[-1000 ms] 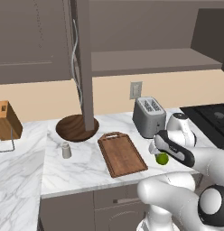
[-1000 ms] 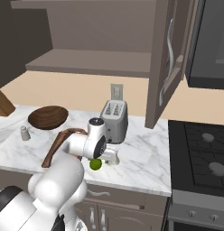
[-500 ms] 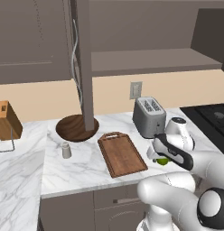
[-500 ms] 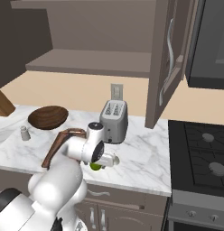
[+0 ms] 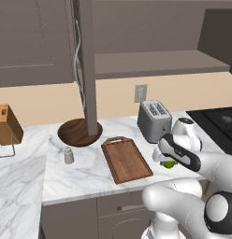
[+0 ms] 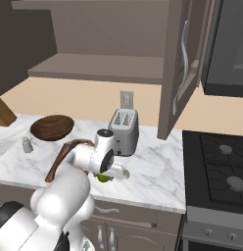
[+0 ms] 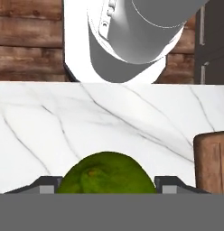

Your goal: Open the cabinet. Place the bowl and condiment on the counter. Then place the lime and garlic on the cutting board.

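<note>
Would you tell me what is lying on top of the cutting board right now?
The cutting board looks bare. In the right base view the arm covers most of it.

Even flat rendered light, soft shadows, sharp.

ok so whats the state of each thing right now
cabinet: doors open
bowl: upright on the counter
shaker: standing on the counter
cutting board: flat, bare
lime: just off the counter, between the hand's fingers
hand: low around the lime, gripping it
toaster: slots empty
</note>
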Motion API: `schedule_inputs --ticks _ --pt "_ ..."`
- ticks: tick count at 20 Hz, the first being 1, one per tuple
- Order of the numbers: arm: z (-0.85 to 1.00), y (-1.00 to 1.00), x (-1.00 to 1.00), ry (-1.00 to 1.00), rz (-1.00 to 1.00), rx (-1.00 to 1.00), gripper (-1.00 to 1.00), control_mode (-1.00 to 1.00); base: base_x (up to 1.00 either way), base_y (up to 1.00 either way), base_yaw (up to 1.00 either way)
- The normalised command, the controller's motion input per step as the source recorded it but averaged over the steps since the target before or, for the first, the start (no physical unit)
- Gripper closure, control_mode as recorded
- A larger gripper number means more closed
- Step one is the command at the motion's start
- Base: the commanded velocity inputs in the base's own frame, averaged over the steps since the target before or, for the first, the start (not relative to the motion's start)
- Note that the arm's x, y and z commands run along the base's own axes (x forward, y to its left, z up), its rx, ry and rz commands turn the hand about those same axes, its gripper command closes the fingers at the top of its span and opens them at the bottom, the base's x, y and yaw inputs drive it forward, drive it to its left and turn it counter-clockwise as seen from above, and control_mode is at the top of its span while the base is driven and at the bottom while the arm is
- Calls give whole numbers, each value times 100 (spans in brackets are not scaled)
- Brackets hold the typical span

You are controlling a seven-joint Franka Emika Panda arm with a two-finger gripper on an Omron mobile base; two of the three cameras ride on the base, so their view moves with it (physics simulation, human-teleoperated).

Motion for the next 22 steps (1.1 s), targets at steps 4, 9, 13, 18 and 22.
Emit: schedule_inputs --ticks 4,9,13,18,22 --pt "77 74 2 -6 9 0 100 -100 0 0 0" --pt "48 100 12 -7 18 0 100 -100 0 0 0" --pt "7 93 49 -3 10 0 100 -100 0 0 0" --pt "0 37 99 0 0 0 100 -100 0 0 0" --pt "0 16 77 0 0 0 100 -100 0 0 0"
